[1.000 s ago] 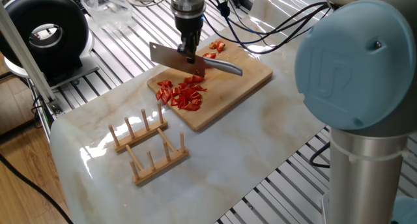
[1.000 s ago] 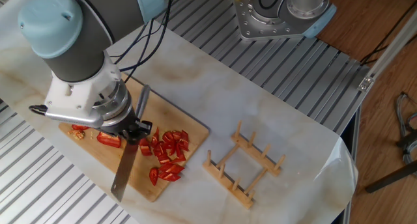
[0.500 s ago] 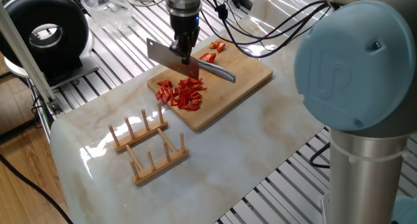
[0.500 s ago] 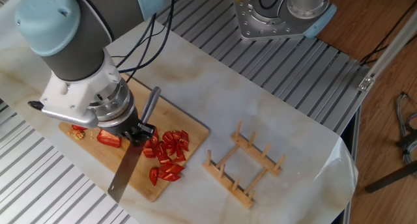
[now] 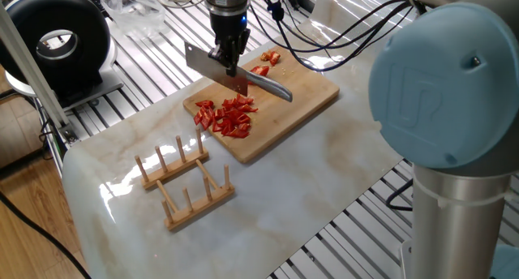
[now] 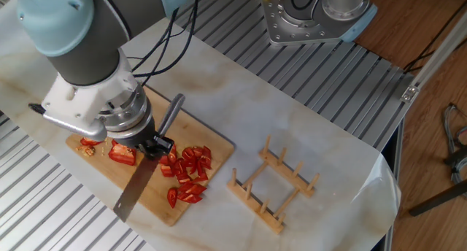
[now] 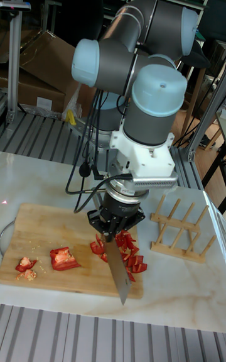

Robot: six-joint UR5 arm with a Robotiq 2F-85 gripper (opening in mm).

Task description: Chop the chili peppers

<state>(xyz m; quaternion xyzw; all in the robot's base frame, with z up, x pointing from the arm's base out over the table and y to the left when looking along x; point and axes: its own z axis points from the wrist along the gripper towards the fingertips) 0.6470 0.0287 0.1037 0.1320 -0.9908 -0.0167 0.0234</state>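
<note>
Holding: the gripper has its fingers clamped on the knife, gripping it where blade meets handle.
Knife: the blade hangs in the air over the board, clear of the wood, its tip pointing toward the tall fixed camera; the handle slants away behind the gripper.
Cutting board: the wooden cutting board lies flat on the pale marble table.
Chili peppers: the chili peppers lie on the board as a heap of small red bits just beside and below the blade; a larger chunk and a few smaller bits sit apart at the board's other end.
Rack: a wooden peg rack stands on the table, close beside the board.
Far: a black round device sits beyond the table edge.
</note>
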